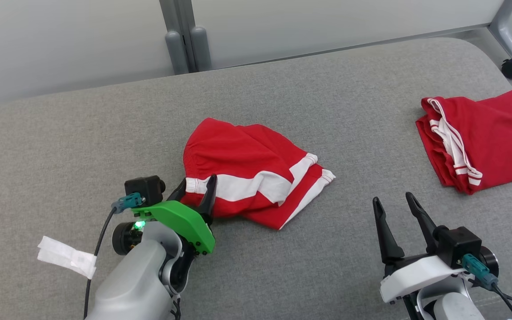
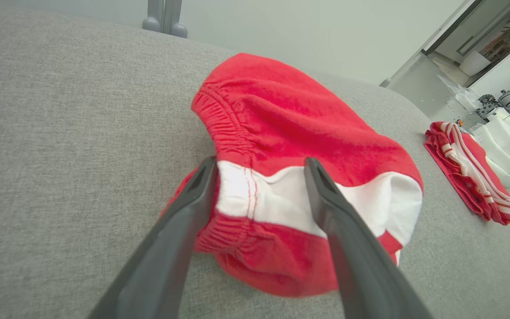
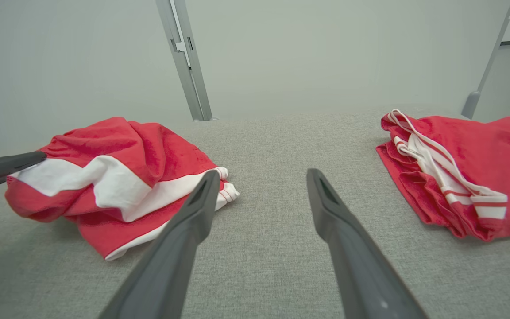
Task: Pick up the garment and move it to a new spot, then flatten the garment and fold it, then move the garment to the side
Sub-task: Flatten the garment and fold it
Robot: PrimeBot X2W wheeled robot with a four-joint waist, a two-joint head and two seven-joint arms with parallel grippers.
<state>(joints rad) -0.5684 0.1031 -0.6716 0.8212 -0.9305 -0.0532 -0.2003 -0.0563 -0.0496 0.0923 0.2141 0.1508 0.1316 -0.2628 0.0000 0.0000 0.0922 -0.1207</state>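
Head view: the left gripper (image 1: 197,181) has its fingers wide apart, astride the waistband of the red shorts (image 1: 247,164), which lie crumpled mid-bench (image 1: 282,80). Left wrist view: the white stripe (image 2: 277,199) lies between those parted fingers (image 2: 330,208). Right wrist view: the right gripper (image 3: 262,175) is spread just as wide, over bare bench.

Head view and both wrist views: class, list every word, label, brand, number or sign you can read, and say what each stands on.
None can be read. The crumpled red garment and the folded red garment carry white stripes but no lettering; the white tape on the cable looks blank; the clutter far off in the left wrist view is too small and blurred.
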